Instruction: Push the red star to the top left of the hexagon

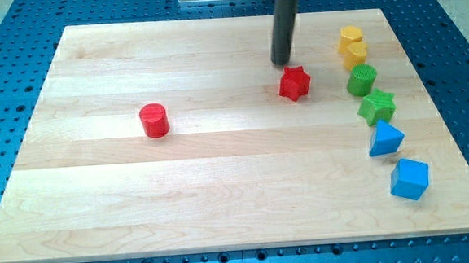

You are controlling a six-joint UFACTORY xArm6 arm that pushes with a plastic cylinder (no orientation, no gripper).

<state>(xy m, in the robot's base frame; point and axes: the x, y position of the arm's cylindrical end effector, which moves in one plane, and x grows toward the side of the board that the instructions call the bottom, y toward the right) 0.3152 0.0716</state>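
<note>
A dark rod is hanging over the wooden tabletop (101, 213); it has no jaws. My tip (282, 62) is sitting just beyond the red star (294, 83), toward the far edge, right of centre. No hexagon is clearly identifiable.

Red star and hexagon on the board

The red star (294, 83) lay flat, upright on its base, at about two o'clock from the board's middle. I could not tell for certain which block was the hexagon; the likeliest, a yellow block (350, 37) with faceted sides, stood at about two o'clock from the star, well apart, at the top of the right-hand column.
</note>
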